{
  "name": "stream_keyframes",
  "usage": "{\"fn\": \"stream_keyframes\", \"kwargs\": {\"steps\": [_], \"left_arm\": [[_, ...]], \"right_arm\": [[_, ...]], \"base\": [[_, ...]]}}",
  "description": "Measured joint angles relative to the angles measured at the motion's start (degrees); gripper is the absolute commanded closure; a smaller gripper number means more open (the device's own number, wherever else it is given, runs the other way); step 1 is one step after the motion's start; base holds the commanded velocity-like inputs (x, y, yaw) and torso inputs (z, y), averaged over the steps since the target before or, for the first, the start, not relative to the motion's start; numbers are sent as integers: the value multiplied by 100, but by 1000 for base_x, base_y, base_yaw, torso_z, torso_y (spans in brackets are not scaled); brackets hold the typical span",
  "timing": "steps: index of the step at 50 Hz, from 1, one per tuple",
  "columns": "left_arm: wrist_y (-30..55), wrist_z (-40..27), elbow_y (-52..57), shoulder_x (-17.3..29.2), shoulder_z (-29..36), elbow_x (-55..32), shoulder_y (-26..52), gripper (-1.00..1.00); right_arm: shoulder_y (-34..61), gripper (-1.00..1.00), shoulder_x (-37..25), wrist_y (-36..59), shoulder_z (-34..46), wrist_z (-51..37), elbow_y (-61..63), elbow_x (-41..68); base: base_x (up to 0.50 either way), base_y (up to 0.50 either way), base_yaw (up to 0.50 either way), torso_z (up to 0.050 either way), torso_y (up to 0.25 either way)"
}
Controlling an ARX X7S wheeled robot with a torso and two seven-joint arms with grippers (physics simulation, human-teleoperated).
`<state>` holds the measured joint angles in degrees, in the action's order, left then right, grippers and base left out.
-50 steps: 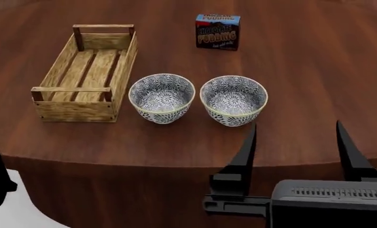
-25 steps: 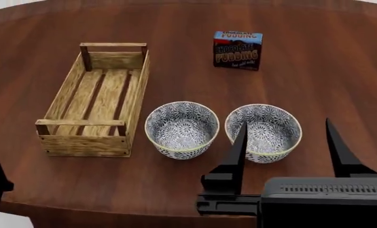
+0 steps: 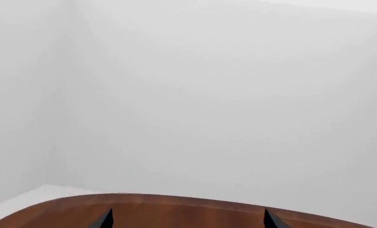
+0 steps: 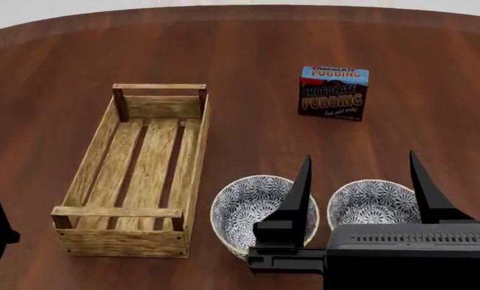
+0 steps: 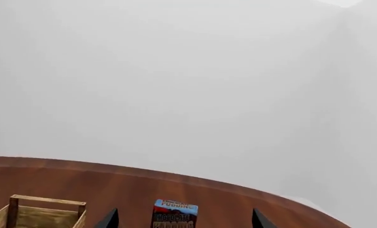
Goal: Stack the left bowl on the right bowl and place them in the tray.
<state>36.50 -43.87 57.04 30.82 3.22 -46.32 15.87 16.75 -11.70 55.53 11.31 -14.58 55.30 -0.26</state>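
Beside the long light-wood slatted tray (image 4: pixel 147 175) on the brown table (image 4: pixel 223 54), two blue-patterned bowls (image 4: pixel 252 211) (image 4: pixel 369 205) sit separately; the black right gripper (image 4: pixel 360 175) hovers above them, fingers spread, empty.

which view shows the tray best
The head view: the whole tray is seen from above, slatted bottom and all four sides, left of the bowls. The right wrist view catches only one end of it at the frame's bottom. The left wrist view shows none of it.
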Motion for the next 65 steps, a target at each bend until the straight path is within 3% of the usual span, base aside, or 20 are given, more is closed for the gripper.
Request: {"fn": "stream_keyframes", "kwargs": {"steps": [43,55,65], "left_arm": [[-141,-81,-111,94,244,16,69,-100],[-166,-112,-83,152,324,112,68,-100],[-132,-210,-48,215,371,159,75,-100]], "right_arm": [[4,-100,-62,4,-10,-94,-33,88],[-19,-100,-86,-93,-6,-108,-22,124],[-28,-100,-116,-129,15,-124,2,141]], "base": [[432,158,0,0,1],[-5,0,0,0,1],[0,0,0,0,-187]]}}
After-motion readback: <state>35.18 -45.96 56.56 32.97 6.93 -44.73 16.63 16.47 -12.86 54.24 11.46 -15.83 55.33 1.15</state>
